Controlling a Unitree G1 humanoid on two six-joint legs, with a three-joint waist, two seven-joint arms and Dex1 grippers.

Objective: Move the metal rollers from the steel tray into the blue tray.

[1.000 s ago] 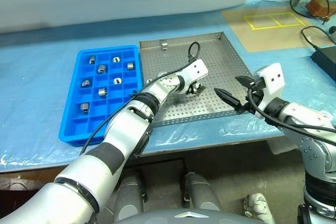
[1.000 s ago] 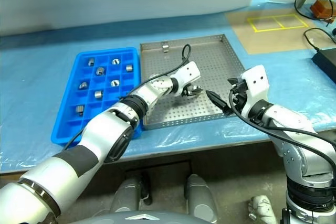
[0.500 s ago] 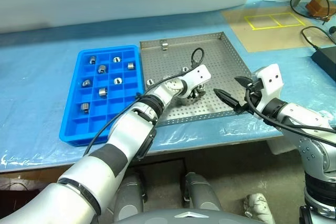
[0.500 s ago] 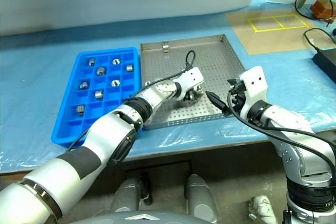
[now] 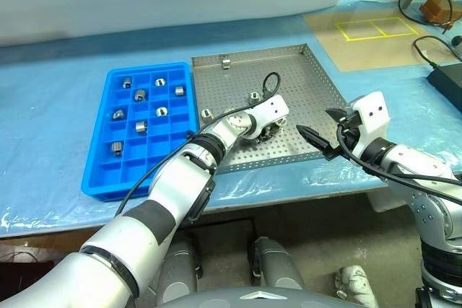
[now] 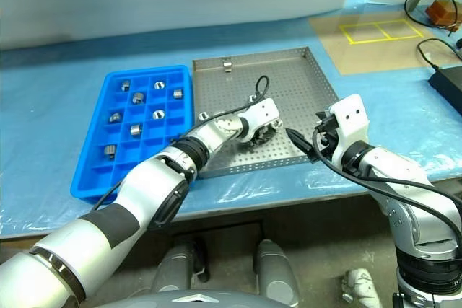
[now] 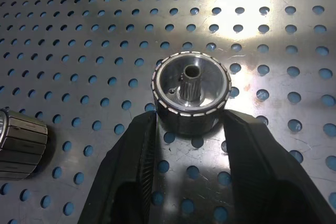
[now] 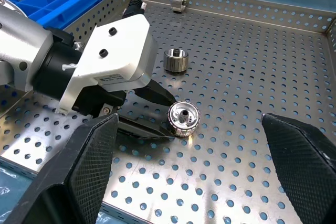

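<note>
My left gripper [image 7: 190, 129] pinches a roller [image 7: 191, 96] standing hole-up on the steel tray [image 5: 317, 81]; the blue tray [image 5: 108, 171] lies to its left.

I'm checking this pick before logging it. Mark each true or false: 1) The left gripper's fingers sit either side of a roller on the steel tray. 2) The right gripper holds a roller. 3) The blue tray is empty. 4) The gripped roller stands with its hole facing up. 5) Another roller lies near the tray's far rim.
1) True: the left gripper brackets a metal roller on the steel tray.
2) False: the right gripper is open, holding nothing.
3) False: the blue tray holds several rollers.
4) True.
5) True: far roller.
</note>
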